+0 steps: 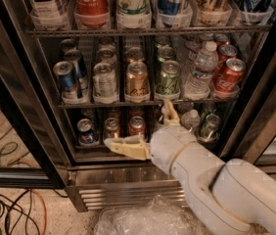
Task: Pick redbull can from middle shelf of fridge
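The fridge [128, 192] stands open in front of me. The redbull can [65, 80], slim and blue-and-silver, stands at the left front of the middle shelf [109, 104], with a second like it behind. My gripper [146, 129] is open and empty. It is low in front of the bottom shelf, below and to the right of the redbull can. One finger [122, 146] points left and the other [170, 113] points up, its tip at the middle shelf's front rail under a green can [168, 77].
A pale silver can [104, 81], a gold can [136, 80], a water bottle [201, 72] and red cans [228, 76] share the middle shelf. Cans fill the rack above. Small cans [86, 131] stand below. Cables [11, 204] and a plastic bag [148, 220] lie on the floor.
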Available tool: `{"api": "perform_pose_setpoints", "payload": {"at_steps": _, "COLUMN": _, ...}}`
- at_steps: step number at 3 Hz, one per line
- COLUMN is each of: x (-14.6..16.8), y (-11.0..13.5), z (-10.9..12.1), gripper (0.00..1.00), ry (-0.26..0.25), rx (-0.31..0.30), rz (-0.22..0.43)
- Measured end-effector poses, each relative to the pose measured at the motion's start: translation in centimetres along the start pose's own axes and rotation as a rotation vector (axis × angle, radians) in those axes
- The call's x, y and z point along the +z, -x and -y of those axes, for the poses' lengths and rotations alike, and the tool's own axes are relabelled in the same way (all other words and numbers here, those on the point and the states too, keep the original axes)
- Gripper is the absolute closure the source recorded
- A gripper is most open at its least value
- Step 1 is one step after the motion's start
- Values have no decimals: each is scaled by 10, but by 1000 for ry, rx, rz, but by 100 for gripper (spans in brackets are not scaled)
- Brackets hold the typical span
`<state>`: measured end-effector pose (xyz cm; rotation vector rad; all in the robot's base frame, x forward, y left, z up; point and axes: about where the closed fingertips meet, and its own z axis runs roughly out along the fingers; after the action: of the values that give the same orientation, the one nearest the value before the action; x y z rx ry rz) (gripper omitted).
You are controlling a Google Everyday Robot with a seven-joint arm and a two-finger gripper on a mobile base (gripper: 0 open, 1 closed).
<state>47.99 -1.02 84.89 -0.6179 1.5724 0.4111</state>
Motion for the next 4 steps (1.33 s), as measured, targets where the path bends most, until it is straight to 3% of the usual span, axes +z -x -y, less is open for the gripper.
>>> {"api": "perform_pose_setpoints", "payload": {"at_steps": 1, "x": 6, "y": 17, "z": -10, "gripper": 0, "ry": 12, "rx": 25, "rz": 53}}
{"api": "perform_pose_setpoints", "payload": {"at_steps": 3, "x": 7, "y": 18, "z": -13, "gripper": 0, "ry": 5, "rx": 36, "rz": 78}}
{"api": "perform_pose_setpoints", "payload": {"at_steps": 4, "x": 10, "y": 23, "z": -34, "gripper": 0, "ry": -3, "rx": 58, "rz": 134}}
